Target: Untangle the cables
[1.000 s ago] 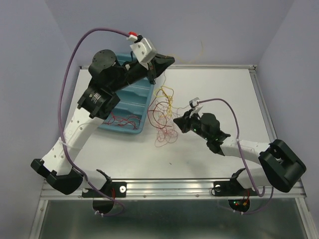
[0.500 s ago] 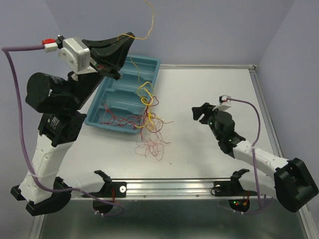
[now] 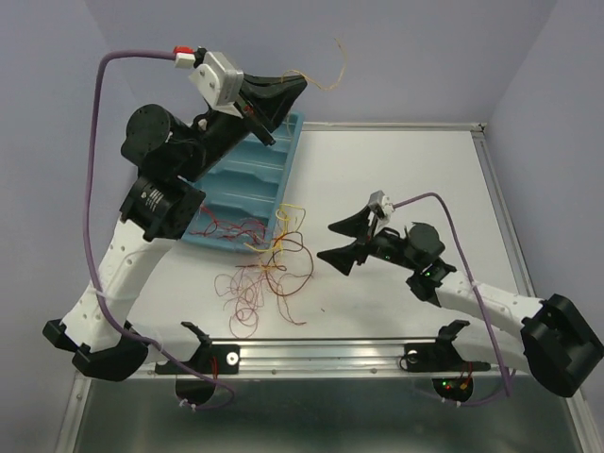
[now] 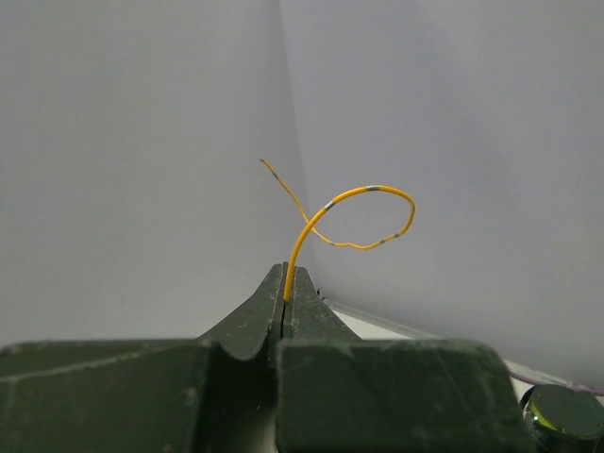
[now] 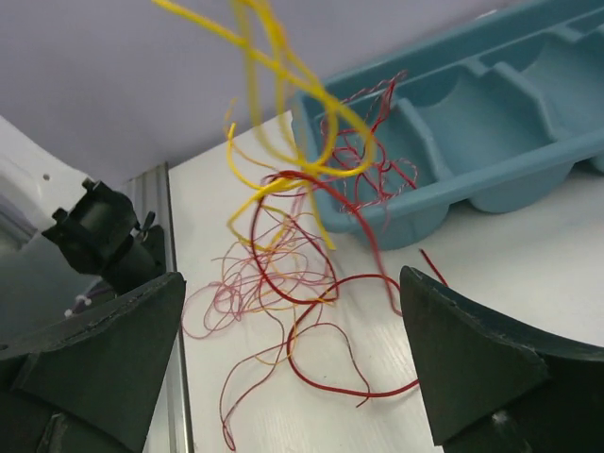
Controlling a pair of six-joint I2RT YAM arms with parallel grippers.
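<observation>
At the upper centre of the top view, a yellow wire (image 4: 373, 188) is pinched between the closed fingers of the left end effector (image 3: 298, 85), raised above the tray (image 3: 247, 179). Below centre, the cables (image 3: 260, 278) are heaped on the tabletop (image 3: 406, 170), some draped into the tray. The right end effector (image 3: 338, 242) is held wide just beside them.

This looks like a robotics lab test cell, not a home or shop. A bare white table (image 3: 406, 160) is boxed in by plain pale-violet walls (image 3: 425, 57). Along its near edge runs an aluminium rail (image 3: 321, 357), where the left arm (image 3: 142, 245) and right arm (image 3: 472, 294) are mounted, purple cords (image 3: 142, 53) looping along them. Small indicator lights (image 3: 461, 382) glow below.
</observation>
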